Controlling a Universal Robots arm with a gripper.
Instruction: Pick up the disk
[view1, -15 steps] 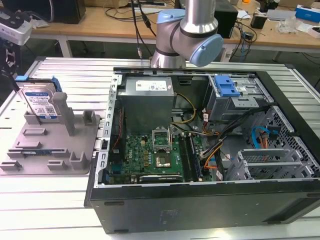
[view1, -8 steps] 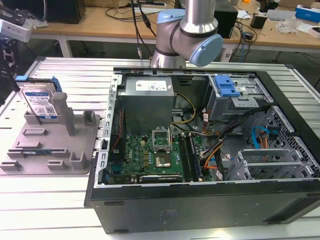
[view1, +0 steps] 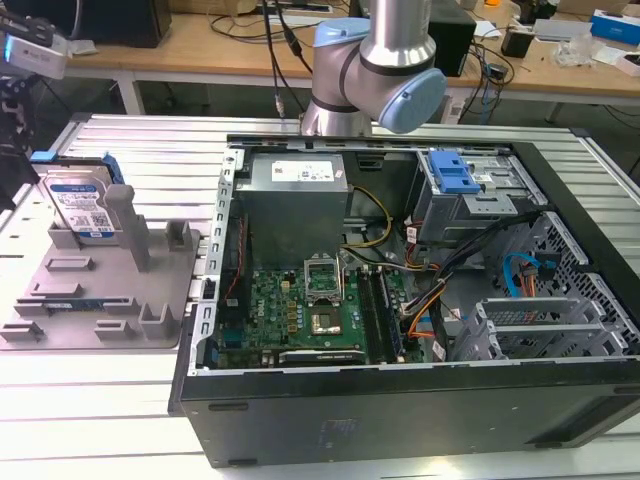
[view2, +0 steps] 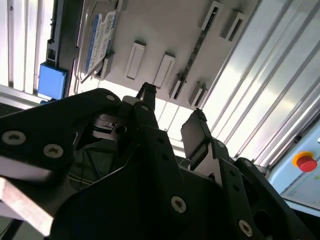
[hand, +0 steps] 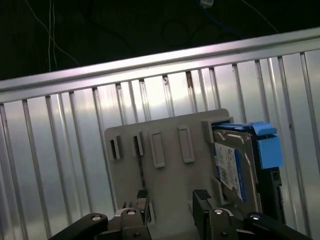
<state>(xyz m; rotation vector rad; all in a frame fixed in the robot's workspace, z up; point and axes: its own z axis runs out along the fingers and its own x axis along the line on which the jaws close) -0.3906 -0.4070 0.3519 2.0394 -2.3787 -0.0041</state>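
Space shows between the two black fingers of your gripper (hand: 172, 197) in both wrist views: they stand apart and clasp nothing. Beyond the fingertips (view2: 147, 95) you see the grey holder tray (hand: 170, 175) with its row of small slots. The disk (hand: 235, 170) stands on edge in a slot at one end of that tray, off to the side of the fingers and apart from them. Its white-and-blue label (hand: 225, 160) faces across the tray, and blue rails (hand: 267, 150) run along its edges. In the exterior view you find the disk (view1: 80, 205) at the tray's far corner on the exterior view's left, leaning back a little with its label toward the camera and a tall grey post (view1: 130, 225) just beside it. The tray lies flat on the ribbed aluminium table (view1: 100, 400). Next to it, toward the exterior view's right, sits an open computer case (view1: 400, 420) with the motherboard (view1: 300, 310) exposed and a blue-latched drive cage (view1: 465, 185) at its far side. Your arm (view1: 375, 70) rises behind the case. In the second wrist view a red button (view2: 305, 162) sits beyond the table's edge.
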